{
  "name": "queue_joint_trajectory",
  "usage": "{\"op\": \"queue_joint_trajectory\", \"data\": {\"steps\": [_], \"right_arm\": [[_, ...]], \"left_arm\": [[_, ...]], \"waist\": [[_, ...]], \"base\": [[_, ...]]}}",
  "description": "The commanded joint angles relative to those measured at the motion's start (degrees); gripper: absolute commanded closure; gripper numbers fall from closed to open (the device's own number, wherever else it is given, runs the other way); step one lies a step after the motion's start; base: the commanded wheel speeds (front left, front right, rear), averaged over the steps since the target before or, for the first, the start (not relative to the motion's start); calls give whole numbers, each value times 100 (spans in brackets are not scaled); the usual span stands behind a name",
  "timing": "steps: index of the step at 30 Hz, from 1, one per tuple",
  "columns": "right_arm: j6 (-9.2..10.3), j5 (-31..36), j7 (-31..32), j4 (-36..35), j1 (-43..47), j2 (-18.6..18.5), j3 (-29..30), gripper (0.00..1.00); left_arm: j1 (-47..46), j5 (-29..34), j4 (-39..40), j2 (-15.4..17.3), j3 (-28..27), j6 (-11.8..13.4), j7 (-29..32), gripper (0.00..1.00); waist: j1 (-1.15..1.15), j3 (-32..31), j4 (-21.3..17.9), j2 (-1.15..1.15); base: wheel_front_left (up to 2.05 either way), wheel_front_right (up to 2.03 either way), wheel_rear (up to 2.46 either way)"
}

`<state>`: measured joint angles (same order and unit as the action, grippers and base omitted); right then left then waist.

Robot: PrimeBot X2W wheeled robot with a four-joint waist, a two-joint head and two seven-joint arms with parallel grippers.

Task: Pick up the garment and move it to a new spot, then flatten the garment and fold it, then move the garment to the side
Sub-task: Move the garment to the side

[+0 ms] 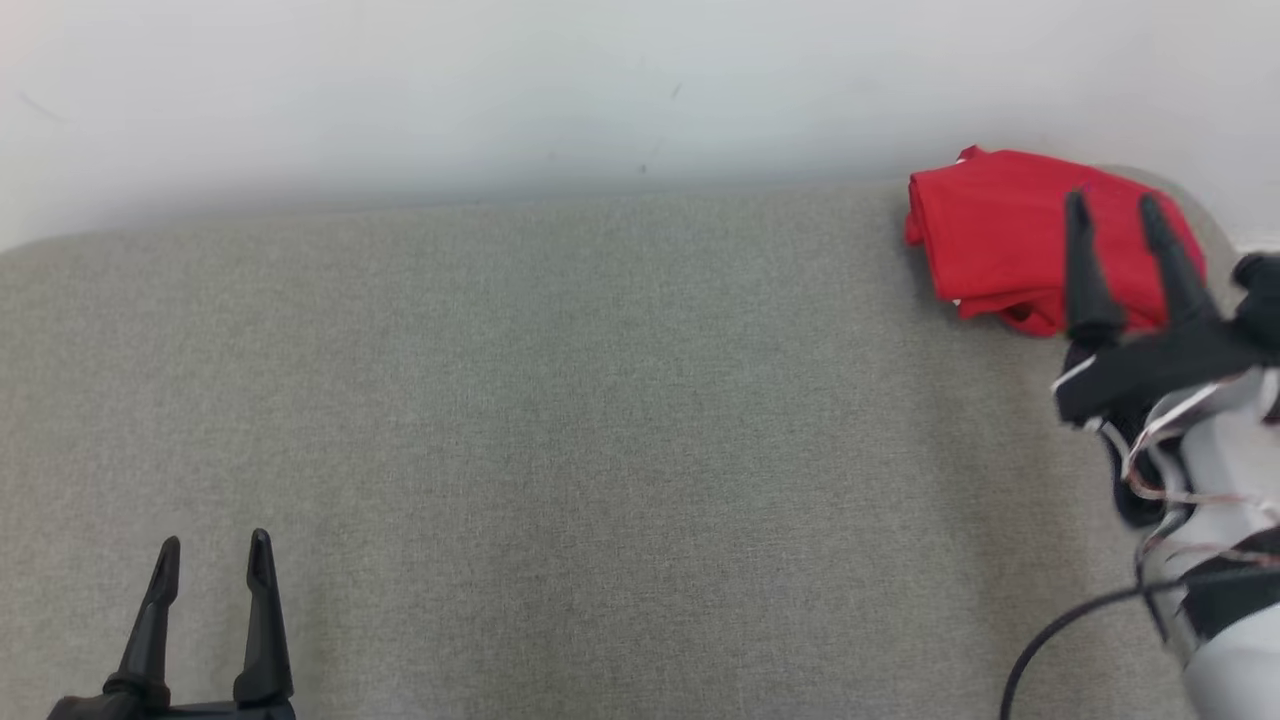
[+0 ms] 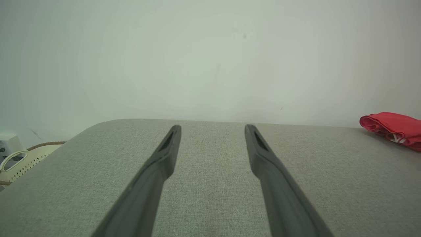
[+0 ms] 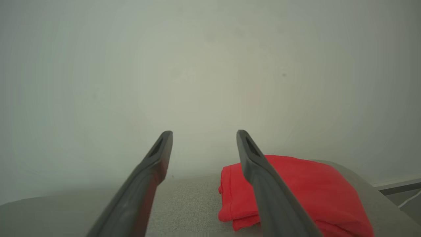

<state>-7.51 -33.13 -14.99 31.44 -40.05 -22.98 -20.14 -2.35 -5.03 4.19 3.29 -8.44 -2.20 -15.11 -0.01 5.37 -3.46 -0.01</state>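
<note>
The grey desk [image 1: 560,420] had lots of open room. The red garment [image 1: 990,230] blocked its far right corner, by the wall [image 1: 500,90].

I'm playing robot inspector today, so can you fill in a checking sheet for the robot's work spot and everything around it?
Surface: grey fabric, rounded corners.
Job's things: red garment, folded, at the far right corner.
Clutter: nothing seen.
End effectors: left end effector open, low at the near left, empty; right end effector open, over the garment, gripping nothing.
Cables: black cable looping beside the right arm; thin wires at its wrist.
Surroundings: plain white wall behind; pale basket past the left edge.
</note>
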Motion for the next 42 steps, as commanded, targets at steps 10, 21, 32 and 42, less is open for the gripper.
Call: {"op": "queue_joint_trajectory", "data": {"steps": [10,21,32,42], "right_arm": [[5,763,-21,-857,1303,658,199,0],[5,2124,-20,-1615,2614,1233,658,0],[5,2981,-21,-2225,3483,1662,822,0],[5,3007,-21,-2194,3550,1680,868,0]], "left_arm": [[128,-79,-106,-22,104,-7,-6,0],[229,-105,-192,-31,147,40,-6,0],[315,2,-355,-32,162,136,-6,0],[398,84,-467,-35,174,369,-6,0]], "waist": [[1,-251,-21,1],[1,-433,27,1],[1,-573,35,1],[1,-609,122,1]], "base": [[0,0,0],[0,0,0],[0,0,0],[0,0,0]]}}
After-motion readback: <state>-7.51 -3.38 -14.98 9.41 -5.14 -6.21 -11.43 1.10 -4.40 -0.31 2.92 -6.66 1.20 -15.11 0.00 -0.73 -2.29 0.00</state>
